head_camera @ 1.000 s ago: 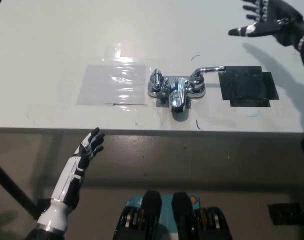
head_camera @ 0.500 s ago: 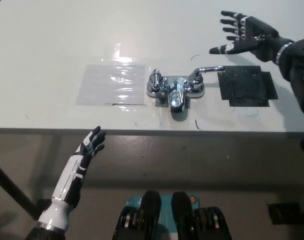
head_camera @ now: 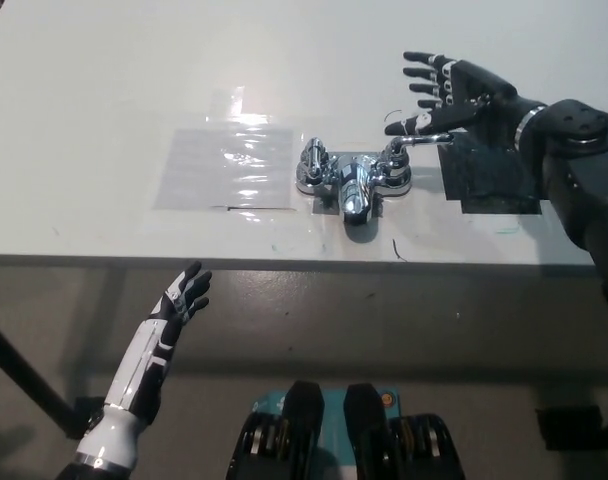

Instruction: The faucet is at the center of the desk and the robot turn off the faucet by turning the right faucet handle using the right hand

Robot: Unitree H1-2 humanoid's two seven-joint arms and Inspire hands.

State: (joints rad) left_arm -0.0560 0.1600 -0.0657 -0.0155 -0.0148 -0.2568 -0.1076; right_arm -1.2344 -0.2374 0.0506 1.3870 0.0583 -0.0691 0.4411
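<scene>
My right hand (head_camera: 454, 92) spread open, empty — just behind the right faucet handle (head_camera: 416, 143), my left hand (head_camera: 181, 297) open, well in front of the faucet (head_camera: 352, 180), below the desk (head_camera: 104, 90) edge.

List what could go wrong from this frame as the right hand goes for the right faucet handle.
The right hand is open above the thin lever of the right handle; its fingers could slide off or miss it. The spout sits close by, so a wide sweep might knock it. The left hand rests below the desk edge, out of the way.
</scene>
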